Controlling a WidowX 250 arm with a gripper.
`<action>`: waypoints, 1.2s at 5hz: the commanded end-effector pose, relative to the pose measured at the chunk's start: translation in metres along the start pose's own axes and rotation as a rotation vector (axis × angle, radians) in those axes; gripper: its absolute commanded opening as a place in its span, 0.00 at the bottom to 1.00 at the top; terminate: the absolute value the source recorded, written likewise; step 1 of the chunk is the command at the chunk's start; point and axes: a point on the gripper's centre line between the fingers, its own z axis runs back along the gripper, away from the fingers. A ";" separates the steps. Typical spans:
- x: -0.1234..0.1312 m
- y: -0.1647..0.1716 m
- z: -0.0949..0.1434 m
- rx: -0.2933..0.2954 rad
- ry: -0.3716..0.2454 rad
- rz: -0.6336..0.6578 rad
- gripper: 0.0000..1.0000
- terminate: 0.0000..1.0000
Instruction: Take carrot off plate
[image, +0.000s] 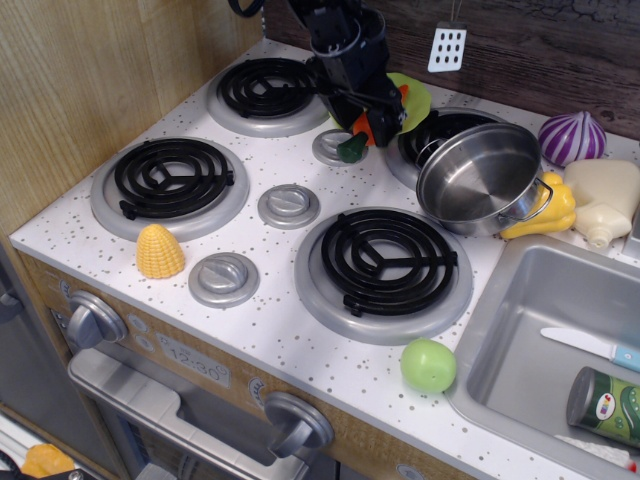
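The orange carrot (361, 130) lies slanted with its dark green stem end hanging over the front-left edge of the lime-green plate (417, 97), at the back of the toy stove. My black gripper (368, 116) is down over the middle of the carrot and hides most of it and most of the plate. Its fingers straddle the carrot. I cannot see whether they press on it.
A steel pot (478, 178) leans on the back right burner just right of the plate. A round stove knob (329, 148) lies under the carrot's stem. Yellow corn (160, 251), a green ball (428, 364), a purple onion (571, 137) and the sink (545, 300) are further off.
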 end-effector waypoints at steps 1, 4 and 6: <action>0.015 0.007 0.010 -0.028 -0.046 -0.018 0.00 0.00; 0.020 0.030 0.049 0.172 0.045 0.039 0.00 0.00; 0.003 0.070 0.070 0.389 0.127 0.139 0.00 0.00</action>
